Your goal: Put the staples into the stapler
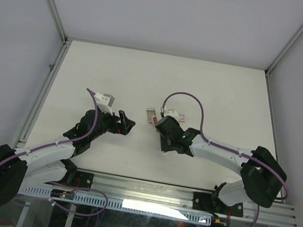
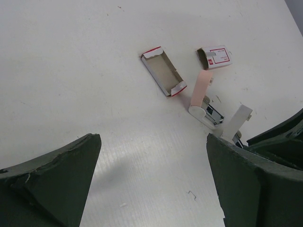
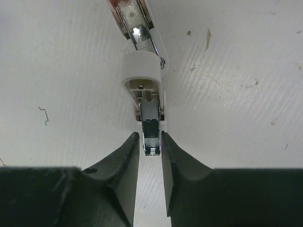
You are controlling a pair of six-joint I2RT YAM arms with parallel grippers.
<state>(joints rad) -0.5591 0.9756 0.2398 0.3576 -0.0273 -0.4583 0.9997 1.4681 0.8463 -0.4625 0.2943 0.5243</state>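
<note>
Top: left hand (image 1: 128, 123) spread wide, holding nothing, over white counter (image 1: 214, 89); right hand (image 1: 159, 121) just beside it, low.
Left wrist: stapler (image 2: 204, 104) lies opened in V; staple box (image 2: 215, 56) beyond, apart; empty cardboard tray (image 2: 163, 71) left of box.
Right wrist: right hand narrow, fingertips (image 3: 132, 146) flanking stapler's metal magazine end; actual grip, cannot tell.

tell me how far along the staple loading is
Done: the staple box lies pulled open, no staples showing in it, and the stapler is hinged open. In hand: the right gripper brackets the stapler's metal channel; the left gripper hangs open, apart. Left: closing the stapler; whether staples sit inside is unclear.
</note>
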